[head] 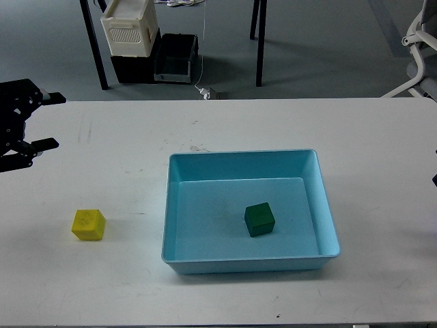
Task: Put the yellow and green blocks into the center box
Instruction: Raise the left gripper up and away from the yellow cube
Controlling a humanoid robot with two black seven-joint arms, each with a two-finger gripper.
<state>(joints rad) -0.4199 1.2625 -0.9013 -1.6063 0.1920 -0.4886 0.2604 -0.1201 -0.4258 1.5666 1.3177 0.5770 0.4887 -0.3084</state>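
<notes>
A yellow block (89,225) lies on the white table (273,130) at the left front. A green block (259,219) lies inside the light blue box (328,219) at the table's center. My left gripper (48,121) is at the far left edge, above the table's back left part. It is open and empty, with one finger (52,99) above the other (42,144). It is well behind the yellow block and apart from it. Only a dark sliver (434,180) shows at the right edge; my right gripper is out of view.
Beyond the table's far edge stand a white crate (130,27) on black bins, dark table legs (259,41) and a white office chair (420,48) at the top right.
</notes>
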